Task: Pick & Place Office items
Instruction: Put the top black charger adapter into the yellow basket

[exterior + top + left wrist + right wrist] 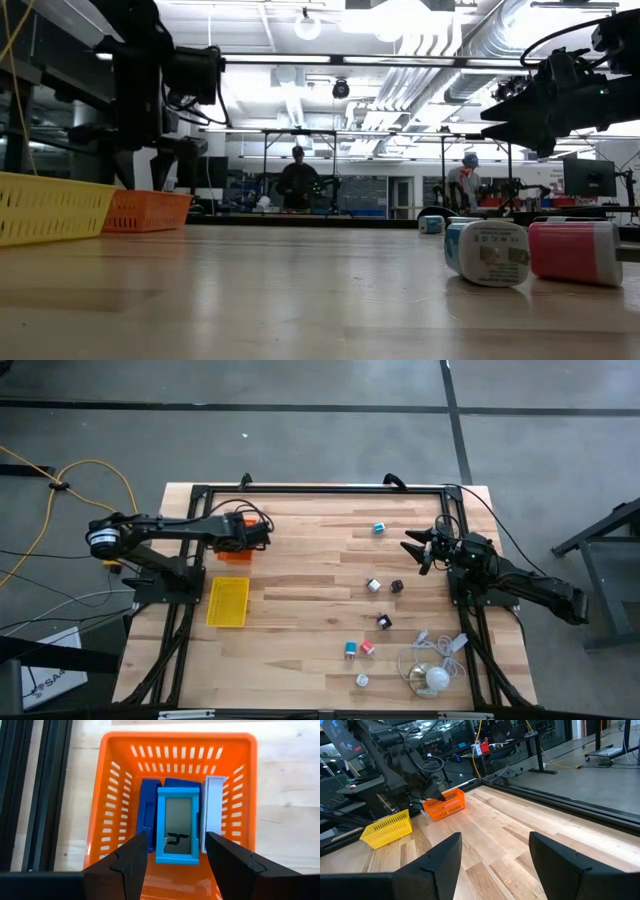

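Nearest my low camera, a white block point(487, 252) and a pink block point(577, 252) sit side by side on the counter point(250, 300), close to touching. From above I see more office items spread over the right half: a white bit point(362, 680) near the front edge, a teal block point(350, 650) just beside a pink one point(367, 648), a black clip point(385, 622), then a white piece point(373, 586) and a dark one point(396, 586) mid-counter, and a teal bit point(379, 528) towards the far edge. The white cable bundle point(432, 665) lies at the front right corner.

My right hand point(416, 544) hangs above the counter's right side with its jaws apart and nothing between them.

On the left, the yellow tray point(227, 602) lies nearer, the orange tray point(115, 795) beyond it. My left hand point(175, 857) hovers directly over the orange tray, fingers point(131, 860) spread and empty. Inside the tray lie a light-blue framed item point(177, 827) over dark blue blocks point(149, 812), with a white block point(214, 812) alongside.

Past the counter, two people point(298, 180) stand in the room.
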Robot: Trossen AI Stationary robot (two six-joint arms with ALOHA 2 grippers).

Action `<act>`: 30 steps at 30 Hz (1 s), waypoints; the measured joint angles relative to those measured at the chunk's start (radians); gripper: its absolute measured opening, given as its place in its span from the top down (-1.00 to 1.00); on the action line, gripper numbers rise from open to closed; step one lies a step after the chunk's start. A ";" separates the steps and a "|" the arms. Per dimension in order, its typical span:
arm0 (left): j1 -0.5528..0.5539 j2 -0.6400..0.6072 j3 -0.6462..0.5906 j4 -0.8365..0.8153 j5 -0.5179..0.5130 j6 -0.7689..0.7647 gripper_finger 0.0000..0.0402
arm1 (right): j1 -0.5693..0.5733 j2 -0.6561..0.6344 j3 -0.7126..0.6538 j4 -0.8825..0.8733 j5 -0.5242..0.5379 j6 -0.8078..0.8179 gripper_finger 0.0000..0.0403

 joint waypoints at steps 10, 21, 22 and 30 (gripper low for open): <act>-0.053 -0.085 0.000 0.046 -0.083 0.107 0.05 | 0.000 0.000 0.000 0.000 0.000 0.000 -0.09; -0.088 -0.130 0.000 0.207 -0.113 0.330 0.05 | 0.000 0.000 0.000 0.000 0.000 0.000 -0.09; -0.088 -0.134 0.000 0.221 -0.113 0.351 0.05 | 0.000 0.000 0.000 0.000 0.000 0.000 -0.09; -0.111 -0.143 0.000 0.343 -0.113 0.517 0.05 | 0.000 0.000 0.000 0.000 0.000 0.000 -0.09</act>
